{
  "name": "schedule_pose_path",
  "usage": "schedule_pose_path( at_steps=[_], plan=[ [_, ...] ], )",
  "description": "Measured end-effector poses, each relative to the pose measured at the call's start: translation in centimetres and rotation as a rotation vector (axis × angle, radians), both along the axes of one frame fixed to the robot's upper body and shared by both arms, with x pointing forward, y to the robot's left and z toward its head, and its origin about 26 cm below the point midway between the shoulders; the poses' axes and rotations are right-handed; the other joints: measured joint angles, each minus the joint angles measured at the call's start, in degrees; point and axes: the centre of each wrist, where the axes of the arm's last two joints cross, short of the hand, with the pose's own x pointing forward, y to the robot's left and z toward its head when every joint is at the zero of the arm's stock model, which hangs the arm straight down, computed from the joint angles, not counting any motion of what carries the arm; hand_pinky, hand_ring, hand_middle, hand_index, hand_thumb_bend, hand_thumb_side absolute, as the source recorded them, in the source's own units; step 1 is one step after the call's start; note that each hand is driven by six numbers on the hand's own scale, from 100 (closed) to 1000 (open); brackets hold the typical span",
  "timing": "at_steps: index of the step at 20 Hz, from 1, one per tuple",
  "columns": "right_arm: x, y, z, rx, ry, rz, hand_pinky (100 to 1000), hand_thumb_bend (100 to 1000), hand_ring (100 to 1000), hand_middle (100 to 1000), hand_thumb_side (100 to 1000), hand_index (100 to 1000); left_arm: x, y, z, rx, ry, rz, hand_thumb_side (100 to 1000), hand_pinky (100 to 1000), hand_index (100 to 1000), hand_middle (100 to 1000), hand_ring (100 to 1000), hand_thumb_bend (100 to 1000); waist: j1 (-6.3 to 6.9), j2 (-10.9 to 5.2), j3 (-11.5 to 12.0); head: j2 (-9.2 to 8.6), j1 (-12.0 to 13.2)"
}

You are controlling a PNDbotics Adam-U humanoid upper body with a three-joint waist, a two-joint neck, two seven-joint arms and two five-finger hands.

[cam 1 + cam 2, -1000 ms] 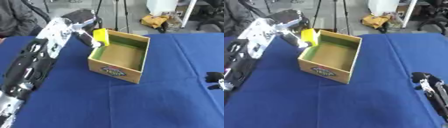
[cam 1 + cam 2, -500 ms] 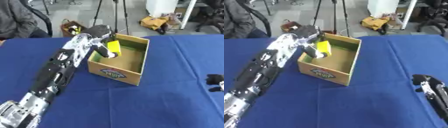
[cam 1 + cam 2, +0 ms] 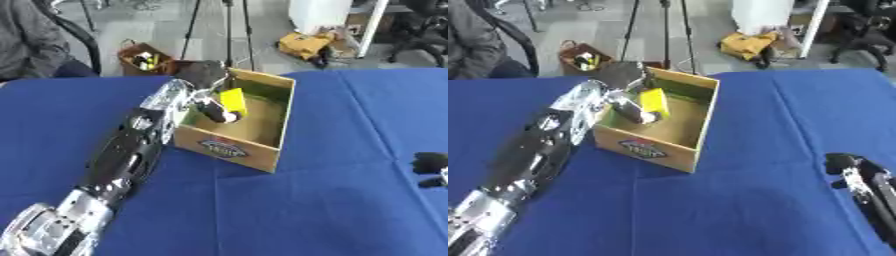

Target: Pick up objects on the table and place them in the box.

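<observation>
An open cardboard box (image 3: 259, 150) stands on the blue table, with a printed label on its front wall. My left arm reaches from the lower left over the box's near-left rim. My left hand (image 3: 208, 102) hangs inside the box with its fingers curled round a yellow object (image 3: 233, 101), which is held up near the height of the box's rim. My right hand (image 3: 859, 172) hovers at the right edge of the table, dark and away from the box; its finger state is unclear.
The blue tablecloth (image 3: 306, 210) covers the whole table. Beyond the far edge stand tripod legs (image 3: 229, 30), a brown bag (image 3: 144, 57), yellow gear (image 3: 306, 45) on the floor and a seated person (image 3: 26, 40) at the far left.
My left hand has carried the yellow object from the box's far-left rim down into the box. The camera view has shifted. The right hand has stayed at the right edge.
</observation>
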Motion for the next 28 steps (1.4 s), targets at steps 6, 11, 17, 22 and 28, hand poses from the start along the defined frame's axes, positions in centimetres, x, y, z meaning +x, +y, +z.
schedule_pose_path(
  at_steps=[6,11,17,22,28],
  plan=[
    [0.1,0.0,0.1,0.0,-0.003,0.002,614,100,720,659,983,784,0.1,0.3,-1.1,0.046,0.031,0.003,742,840,860,809,825,993,0.01,0.0,-0.05,-0.36,0.05],
    [0.1,0.1,0.1,0.001,-0.004,0.003,614,100,719,658,982,783,0.0,0.3,-1.4,0.061,0.04,-0.004,849,870,848,825,854,1000,0.01,0.0,0.22,-0.38,0.03],
    [0.0,-0.1,-0.1,0.004,0.001,-0.007,614,100,719,658,982,783,-0.7,1.2,-0.2,-0.09,-0.063,-0.012,846,800,764,745,784,854,-0.22,-0.08,1.51,-0.41,-0.63],
    [-0.2,-0.5,-0.5,0.009,0.011,-0.031,614,100,718,658,982,783,-2.1,3.8,-0.8,-0.25,-0.151,0.018,885,735,714,680,727,719,-0.41,-0.72,3.77,-0.4,-2.04],
    [-0.3,-0.8,-0.6,0.014,0.009,-0.05,613,100,718,657,981,782,-4.6,6.6,-2.5,-0.422,-0.241,0.082,933,699,689,641,686,640,-0.52,-0.8,5.33,-0.39,-3.2]
  ],
)
